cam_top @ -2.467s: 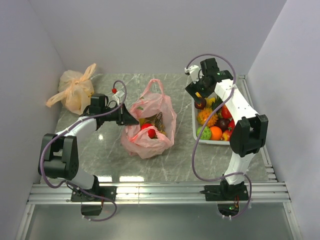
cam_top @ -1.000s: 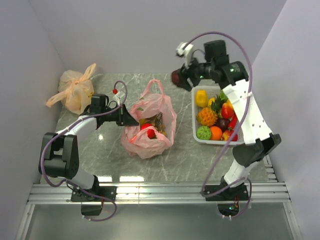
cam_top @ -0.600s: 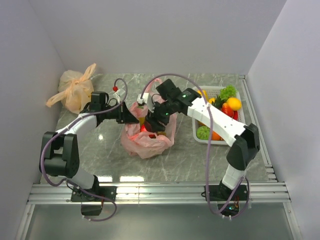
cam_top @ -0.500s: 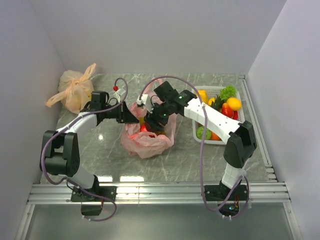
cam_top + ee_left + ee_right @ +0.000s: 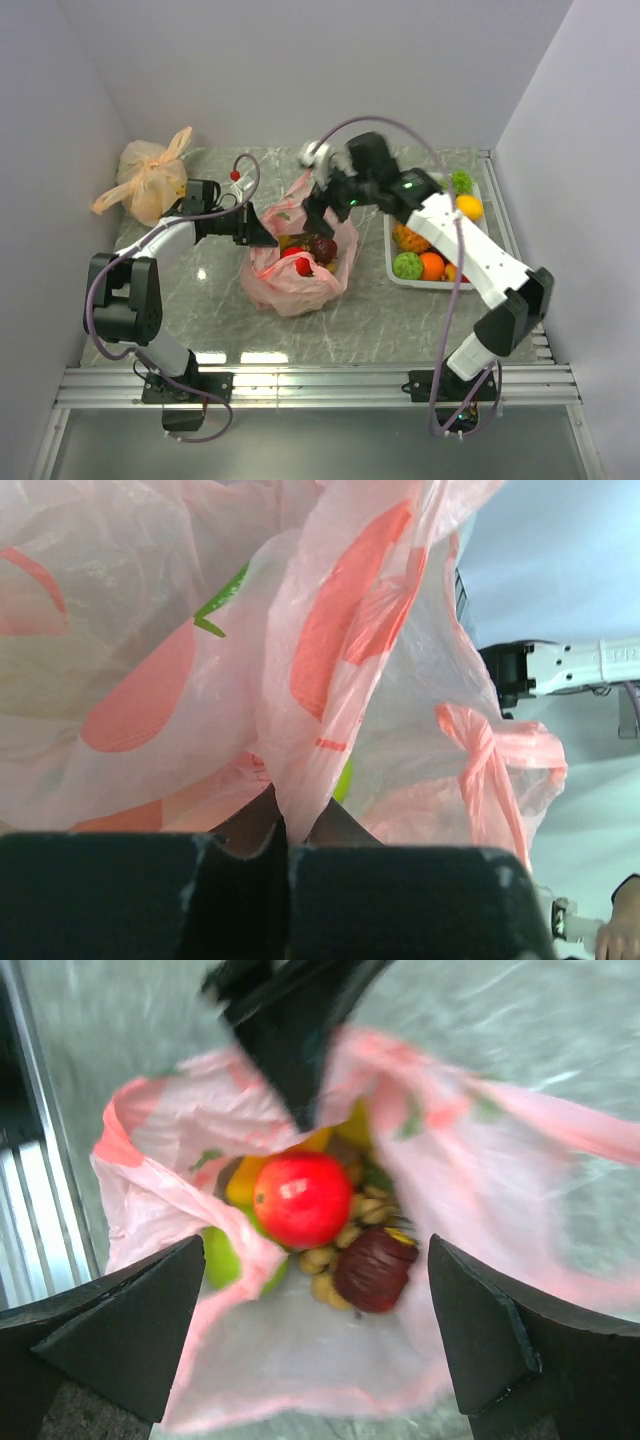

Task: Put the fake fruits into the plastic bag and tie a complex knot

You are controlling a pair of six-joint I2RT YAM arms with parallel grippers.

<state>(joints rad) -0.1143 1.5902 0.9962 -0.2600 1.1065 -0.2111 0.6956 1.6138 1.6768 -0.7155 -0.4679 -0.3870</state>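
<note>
Clamped on the plastic bag (image 5: 300,285), the left gripper (image 5: 266,234) should hold its mouth wide while the empty, wide-spread right gripper (image 5: 325,200) fetches right-edge fake fruits (image 5: 432,265).

Thin, crinkly translucent pink plastic bag (image 5: 290,285) with red printing, slumped at mid-table, mouth gaping upward, left rim drawn out sideways. Inside, heaped on the bottom: glossy red fruit (image 5: 301,1199), dark maroon fruit (image 5: 375,1269) just beside it, green fruit (image 5: 220,1250) and yellow fruit (image 5: 245,1180) half hidden by the film. More fake fruits (image 5: 432,265), orange, green and yellow, piled off to the bag's right.
</note>
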